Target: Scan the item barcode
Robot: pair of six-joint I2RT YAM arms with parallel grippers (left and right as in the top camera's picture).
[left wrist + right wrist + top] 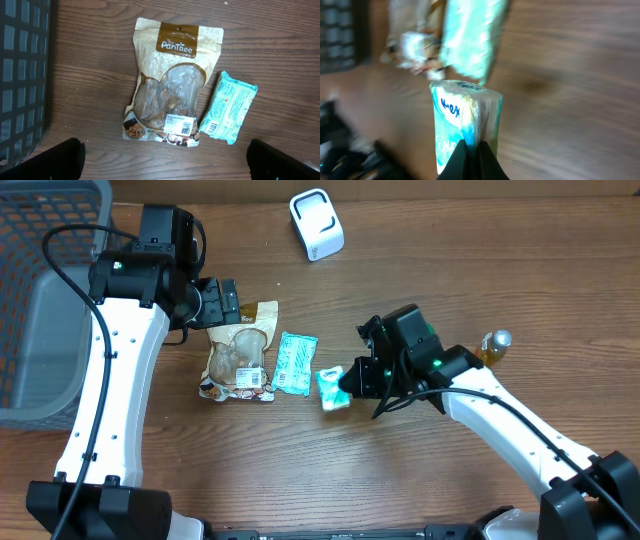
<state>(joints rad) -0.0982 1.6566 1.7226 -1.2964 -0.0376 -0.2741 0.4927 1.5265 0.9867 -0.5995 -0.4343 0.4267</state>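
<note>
The right fingers (349, 379) are clamped shut on the tissue pack (331, 389), well short of the scanner (316, 223). The left fingers (227, 301) gape wide and empty, off to the scanner's left. The pickup looks done; next the pack needs setting down on the table and letting go, to be gripped again.
</note>
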